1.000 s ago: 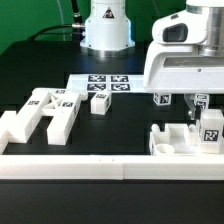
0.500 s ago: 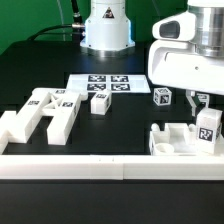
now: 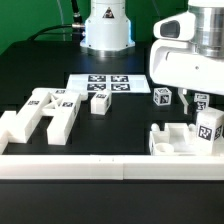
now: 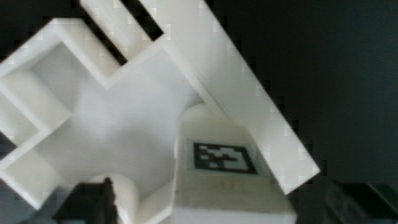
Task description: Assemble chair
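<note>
The chair is in separate white tagged pieces. On the exterior view's right a chunky piece with a tagged upright block lies on the black table. A small tagged cube stands behind it. My gripper hangs just above this group. In the wrist view a white tagged piece fills the frame, and my gripper is open with a dark finger on either side of its block. At the left lie a large H-like piece and a small block.
The marker board lies flat at the back middle, in front of the robot base. A long low white border rail runs along the front edge of the table.
My gripper has turned and opened wider. The tagged upright block has turned; the other chair pieces have not moved.
</note>
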`<action>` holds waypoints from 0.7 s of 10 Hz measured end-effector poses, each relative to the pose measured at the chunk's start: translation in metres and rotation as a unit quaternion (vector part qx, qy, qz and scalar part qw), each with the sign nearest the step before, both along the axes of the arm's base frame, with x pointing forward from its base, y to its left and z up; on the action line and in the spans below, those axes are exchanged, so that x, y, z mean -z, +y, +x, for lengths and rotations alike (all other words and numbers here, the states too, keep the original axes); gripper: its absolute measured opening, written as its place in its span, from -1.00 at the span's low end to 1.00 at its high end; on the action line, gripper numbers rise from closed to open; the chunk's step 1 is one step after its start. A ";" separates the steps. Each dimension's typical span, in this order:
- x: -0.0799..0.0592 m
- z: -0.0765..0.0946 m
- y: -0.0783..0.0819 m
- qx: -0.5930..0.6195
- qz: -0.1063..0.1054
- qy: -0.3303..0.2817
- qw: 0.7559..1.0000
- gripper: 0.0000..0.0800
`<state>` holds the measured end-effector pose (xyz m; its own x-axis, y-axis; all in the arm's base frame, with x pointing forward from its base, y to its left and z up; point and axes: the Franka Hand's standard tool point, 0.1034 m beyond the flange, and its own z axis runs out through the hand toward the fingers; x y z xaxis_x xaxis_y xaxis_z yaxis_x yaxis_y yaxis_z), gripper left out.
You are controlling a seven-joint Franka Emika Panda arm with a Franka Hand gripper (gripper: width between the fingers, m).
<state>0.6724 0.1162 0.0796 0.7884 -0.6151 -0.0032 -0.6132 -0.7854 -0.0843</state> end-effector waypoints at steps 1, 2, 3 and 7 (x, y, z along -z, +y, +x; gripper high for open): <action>0.000 0.000 0.000 -0.039 -0.002 -0.003 0.999 0.59; 0.000 0.000 0.001 -0.091 -0.009 -0.006 0.996 0.59; 0.001 -0.001 0.001 -0.157 -0.015 -0.010 0.987 0.62; 0.000 0.000 -0.001 -0.319 -0.023 -0.020 0.947 0.62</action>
